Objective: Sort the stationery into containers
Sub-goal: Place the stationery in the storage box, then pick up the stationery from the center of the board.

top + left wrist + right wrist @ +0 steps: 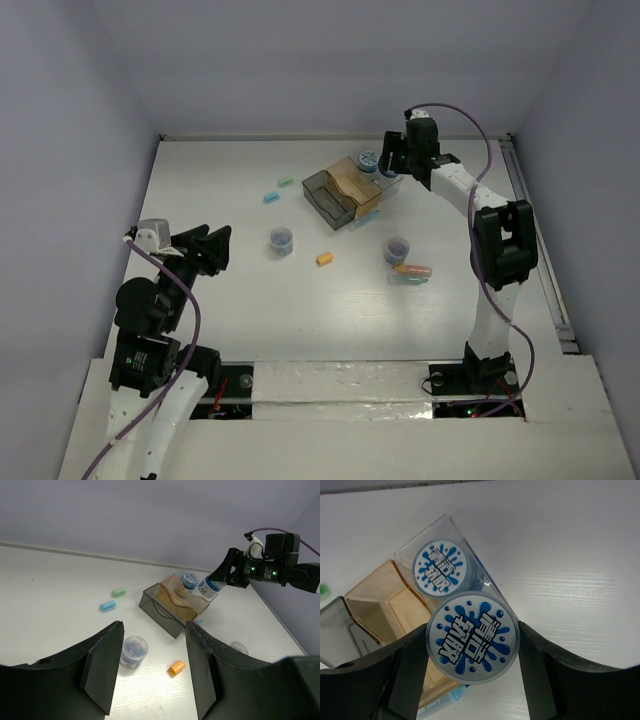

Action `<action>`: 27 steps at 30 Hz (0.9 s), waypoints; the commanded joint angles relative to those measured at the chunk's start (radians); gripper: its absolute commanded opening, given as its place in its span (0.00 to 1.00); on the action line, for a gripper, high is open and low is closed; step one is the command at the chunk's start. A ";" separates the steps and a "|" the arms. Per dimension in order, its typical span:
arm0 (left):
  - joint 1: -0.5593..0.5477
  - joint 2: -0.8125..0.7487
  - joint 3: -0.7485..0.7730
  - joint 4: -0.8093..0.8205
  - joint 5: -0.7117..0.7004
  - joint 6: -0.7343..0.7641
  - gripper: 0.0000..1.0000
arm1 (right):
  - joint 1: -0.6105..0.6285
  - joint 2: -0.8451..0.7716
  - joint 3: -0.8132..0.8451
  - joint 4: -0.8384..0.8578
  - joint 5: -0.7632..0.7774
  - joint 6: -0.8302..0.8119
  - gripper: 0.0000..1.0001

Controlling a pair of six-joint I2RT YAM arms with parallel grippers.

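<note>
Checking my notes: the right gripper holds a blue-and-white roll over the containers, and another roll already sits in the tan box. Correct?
No: the other roll sits in the clear box, not the tan box; the right wrist view shows it.

Three joined boxes [325, 195], grey, tan, clear; one roll [439, 569] upright in clear, second roll [472, 637] above; sticks [271, 197], tubs [281, 240] scattered.

Blue-splattered white roll [472, 637], tan box [376, 594]

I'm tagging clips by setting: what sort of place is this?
Likely a robotics lab cell: a white table enclosed by plain walls, left arm and right arm bolted at its near edge, sorting containers set out.
</note>
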 commanded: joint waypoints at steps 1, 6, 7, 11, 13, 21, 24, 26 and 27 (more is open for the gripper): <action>0.006 0.008 0.013 0.056 0.013 -0.006 0.48 | 0.015 -0.015 0.061 0.027 -0.019 -0.017 0.38; 0.006 0.008 0.013 0.056 0.015 -0.006 0.48 | 0.024 0.008 0.064 0.006 0.005 -0.029 0.45; 0.006 0.008 0.013 0.056 0.016 -0.006 0.48 | 0.024 0.008 0.066 0.004 0.013 -0.031 0.46; 0.006 0.006 0.010 0.056 0.015 -0.007 0.48 | 0.042 0.017 0.080 -0.011 0.022 -0.046 0.66; 0.006 0.006 0.011 0.057 0.015 -0.007 0.48 | 0.053 0.022 0.104 -0.025 0.020 -0.055 0.84; 0.015 0.011 0.011 0.057 0.021 -0.007 0.49 | 0.062 -0.124 -0.039 0.007 0.039 -0.023 1.00; 0.015 0.018 0.010 0.059 0.025 -0.010 0.48 | 0.081 -0.269 -0.276 0.068 0.033 0.035 1.00; 0.015 0.026 0.011 0.054 0.027 -0.009 0.48 | 0.105 -0.334 -0.391 0.076 0.053 0.063 1.00; 0.015 0.031 0.011 0.054 0.027 -0.010 0.49 | 0.105 -0.384 -0.479 0.067 0.068 0.070 1.00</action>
